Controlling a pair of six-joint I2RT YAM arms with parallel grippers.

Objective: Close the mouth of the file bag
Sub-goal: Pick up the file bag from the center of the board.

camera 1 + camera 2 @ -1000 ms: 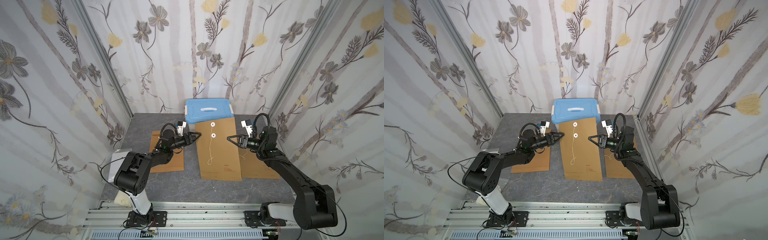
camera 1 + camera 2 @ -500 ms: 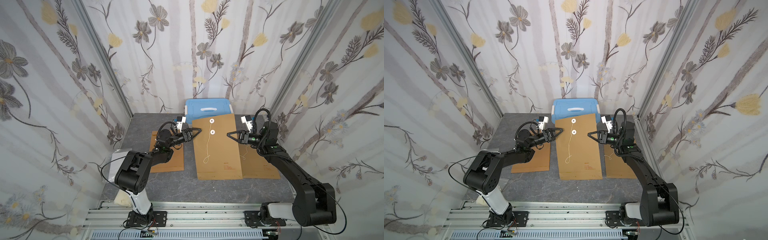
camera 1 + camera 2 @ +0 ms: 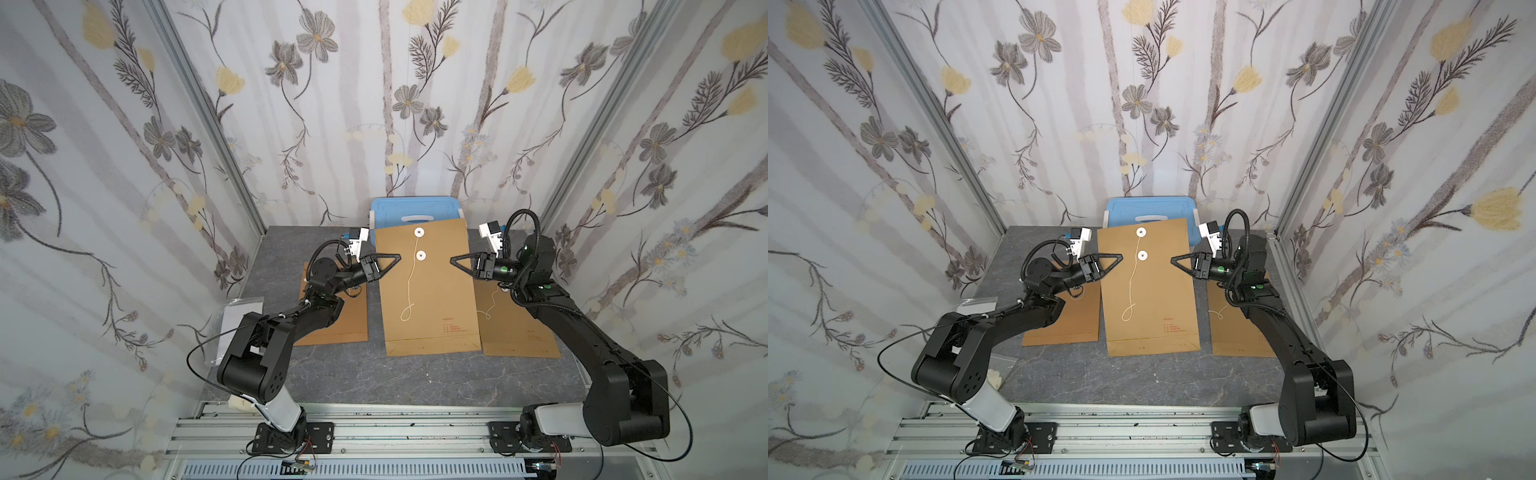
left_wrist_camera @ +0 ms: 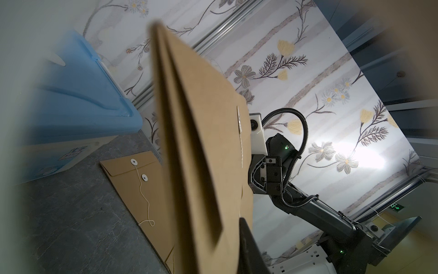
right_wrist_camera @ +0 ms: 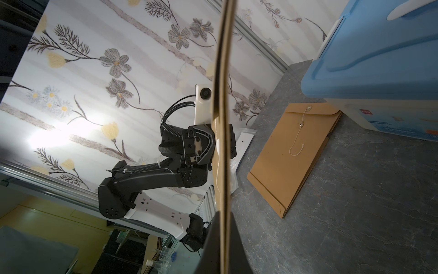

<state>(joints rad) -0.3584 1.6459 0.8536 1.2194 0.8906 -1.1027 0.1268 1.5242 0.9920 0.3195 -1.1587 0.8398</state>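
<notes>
The flat kraft-paper file bag (image 3: 432, 299) is held over mid-bench (image 3: 415, 386), long axis running near to far, its mouth end with two white discs (image 3: 421, 255) and a loose string (image 3: 409, 291) pointing far, toward the blue plastic box (image 3: 415, 208). The right gripper (image 3: 454, 261) pinches its right edge. The left gripper (image 3: 398, 257) sits at the left edge, but whether it clamps cannot be told.

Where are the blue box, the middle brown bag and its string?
blue box (image 3: 390, 208), in a top view, on the lid
file bag (image 3: 440, 299), in a top view, on the front
string (image 3: 410, 286), in a top view, on its middle
</notes>
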